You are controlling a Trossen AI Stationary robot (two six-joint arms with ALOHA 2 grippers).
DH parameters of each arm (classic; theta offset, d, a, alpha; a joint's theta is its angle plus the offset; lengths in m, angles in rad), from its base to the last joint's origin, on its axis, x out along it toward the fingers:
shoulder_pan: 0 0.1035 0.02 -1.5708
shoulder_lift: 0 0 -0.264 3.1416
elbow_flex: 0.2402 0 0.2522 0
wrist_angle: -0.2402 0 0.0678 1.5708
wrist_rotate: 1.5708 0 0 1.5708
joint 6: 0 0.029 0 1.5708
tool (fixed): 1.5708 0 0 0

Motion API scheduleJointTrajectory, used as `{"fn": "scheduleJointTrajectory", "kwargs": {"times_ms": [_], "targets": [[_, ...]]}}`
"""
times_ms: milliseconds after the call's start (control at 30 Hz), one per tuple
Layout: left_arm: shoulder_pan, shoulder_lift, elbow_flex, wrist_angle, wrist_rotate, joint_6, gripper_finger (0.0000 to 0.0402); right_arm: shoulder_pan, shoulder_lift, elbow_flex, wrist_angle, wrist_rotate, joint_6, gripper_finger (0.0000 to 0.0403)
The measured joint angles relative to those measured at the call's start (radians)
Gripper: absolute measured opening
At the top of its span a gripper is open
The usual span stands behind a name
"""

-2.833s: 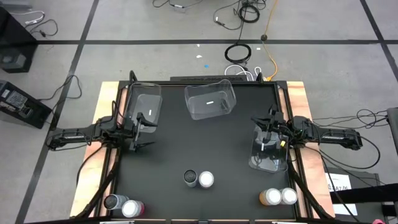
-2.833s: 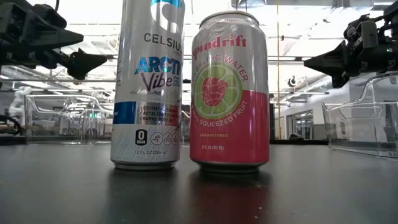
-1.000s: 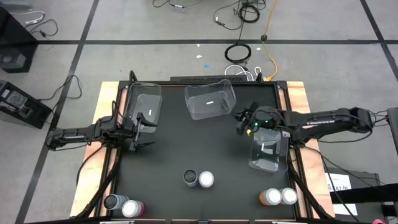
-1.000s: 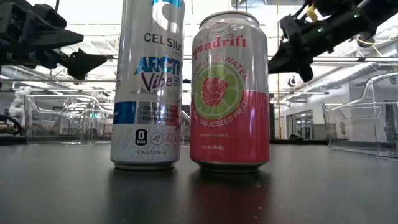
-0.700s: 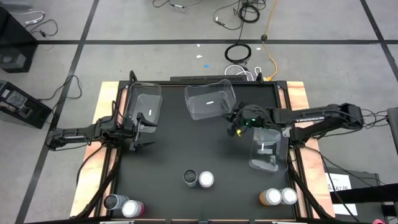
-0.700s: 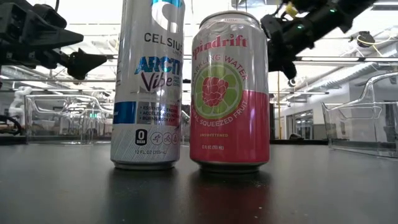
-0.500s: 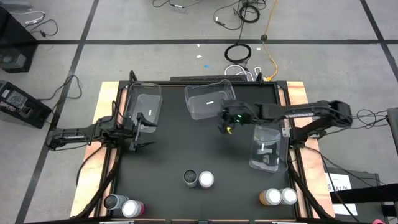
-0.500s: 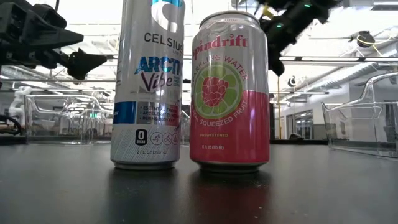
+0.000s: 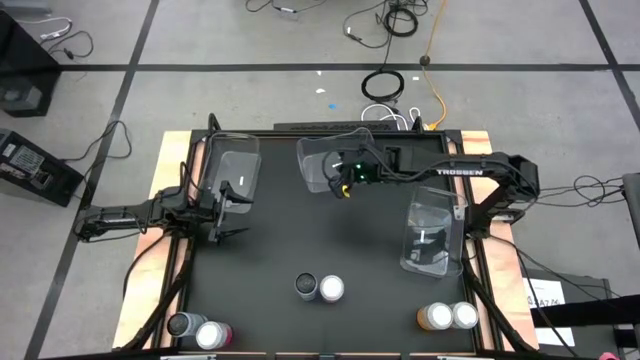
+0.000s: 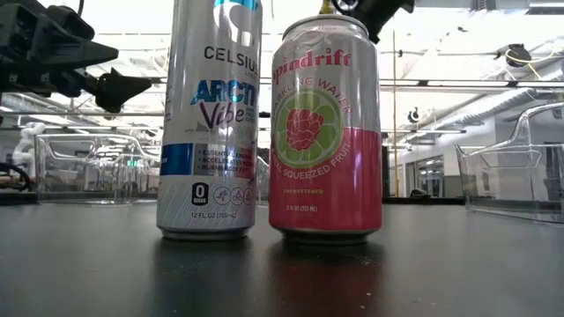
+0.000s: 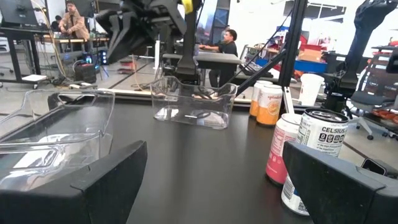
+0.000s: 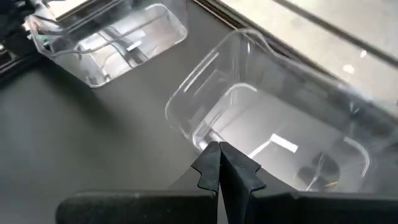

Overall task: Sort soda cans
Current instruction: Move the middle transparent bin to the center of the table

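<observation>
High view, bins: three clear bins on the black counter (image 9: 300,230); left bin (image 9: 232,172), middle bin (image 9: 322,165) at the far edge, right bin (image 9: 432,238); no can in any.
High view, cans: grey can (image 9: 306,287) touching a white-topped can (image 9: 332,290) at centre front; one pair (image 9: 198,331) at the front left corner, orange pair (image 9: 447,317) at front right.
High view, right gripper (image 9: 342,188): over the middle bin's near rim.
High view, left gripper (image 9: 228,213): beside the left bin.
Low view: Celsius can (image 10: 210,119) and pink Spindrift can (image 10: 325,130) upright, side by side.
Left wrist view: fingers (image 11: 102,180) spread wide, holding nothing.
Right wrist view: fingers (image 12: 219,165) pressed together, empty, above the bin's rim.
</observation>
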Motion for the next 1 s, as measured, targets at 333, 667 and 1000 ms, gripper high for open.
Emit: {"fn": "scheduleJointTrajectory", "kwargs": {"times_ms": [333,667,1000], "targets": [[0.0,0.0,0.0,0.0,0.0,0.0,0.0383,-0.005,0.002,0.009,0.007,0.019,-0.033,0.0],[0.0,0.0,0.0,0.0,0.0,0.0,0.0383,-0.103,0.016,0.009,-0.083,-0.128,0.265,0.0],[0.0,0.0,0.0,0.0,0.0,0.0,0.0383,-0.115,0.017,0.009,-0.121,-0.142,0.356,0.0]]}}
